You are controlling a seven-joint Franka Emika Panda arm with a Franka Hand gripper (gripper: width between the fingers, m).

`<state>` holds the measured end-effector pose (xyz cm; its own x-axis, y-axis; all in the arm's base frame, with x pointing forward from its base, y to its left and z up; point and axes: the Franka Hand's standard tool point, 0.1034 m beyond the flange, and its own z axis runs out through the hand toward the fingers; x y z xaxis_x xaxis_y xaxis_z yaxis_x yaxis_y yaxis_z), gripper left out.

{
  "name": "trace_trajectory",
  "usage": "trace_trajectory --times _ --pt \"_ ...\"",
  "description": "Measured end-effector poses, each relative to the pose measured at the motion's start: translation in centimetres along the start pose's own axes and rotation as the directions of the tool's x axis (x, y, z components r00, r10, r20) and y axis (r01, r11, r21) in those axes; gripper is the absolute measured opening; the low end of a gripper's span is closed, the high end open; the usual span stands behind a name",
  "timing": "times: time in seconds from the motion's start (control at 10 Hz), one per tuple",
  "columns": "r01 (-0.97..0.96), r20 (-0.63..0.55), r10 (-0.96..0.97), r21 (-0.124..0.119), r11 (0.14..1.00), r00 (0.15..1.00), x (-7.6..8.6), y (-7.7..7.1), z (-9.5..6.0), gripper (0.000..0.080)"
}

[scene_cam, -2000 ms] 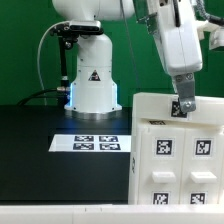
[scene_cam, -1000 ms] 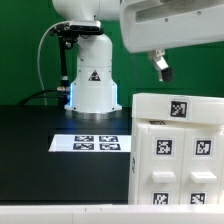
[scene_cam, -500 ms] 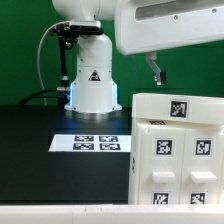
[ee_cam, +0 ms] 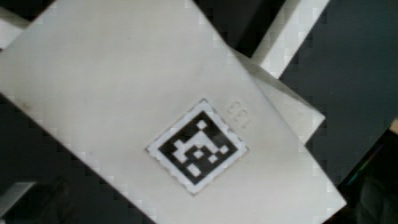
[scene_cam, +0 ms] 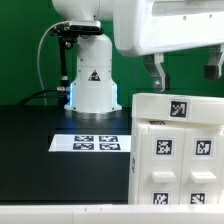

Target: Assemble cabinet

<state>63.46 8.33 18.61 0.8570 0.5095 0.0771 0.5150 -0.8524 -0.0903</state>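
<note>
My base point(scene_cam: 92, 85) is a glossy white rounded column marked with a black triangle sticker, a blue glow at its foot. A black cable point(scene_cam: 45, 55) arcs beside it. My gripper point(scene_cam: 186, 66) has a white housing and dark fingers point(scene_cam: 158, 70).

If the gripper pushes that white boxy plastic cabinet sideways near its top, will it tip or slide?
The white boxy plastic cabinet probably slides rather than tips: it looks broad and flat-sided. Its panels look stiff, so little flex is likely. The smooth top face may be slippery under the open gripper hovering above.
</note>
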Motion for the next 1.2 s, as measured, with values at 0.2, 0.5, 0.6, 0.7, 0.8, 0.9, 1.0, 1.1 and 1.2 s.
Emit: trace_trajectory --times 0.2,0.5,0.6,0.7,0.8,0.9,1.0,1.1,1.2 --pt "0.287 -0.001 -0.287 -0.056 0.956 0.958 0.2 0.7 0.2 0.0796" --pt "0.597 0.079 -0.592 -0.083 0.798 0.802 0.1 0.5 2.7 0.0796" --pt "0.599 0.084 -0.594 -0.08 0.797 0.8 0.0 0.5 3.3 0.0796" --pt "0.597 0.083 -0.591 -0.082 0.798 0.802 0.0 0.6 3.2 0.0796" --pt "0.581 0.082 -0.576 -0.082 0.809 0.813 0.0 0.6 3.2 0.0781" --pt "0.566 0.08 -0.561 -0.084 0.82 0.824 -0.1 0.6 3.2 0.0781" --pt "0.539 0.077 -0.534 -0.086 0.838 0.842 -0.1 0.6 3.2 0.061" --pt "0.474 0.071 -0.469 -0.091 0.876 0.881 -0.1 0.7 3.2 0.0554" --pt "0.387 0.062 -0.382 -0.097 0.917 0.922 -0.1 0.7 3.2 0.0554"
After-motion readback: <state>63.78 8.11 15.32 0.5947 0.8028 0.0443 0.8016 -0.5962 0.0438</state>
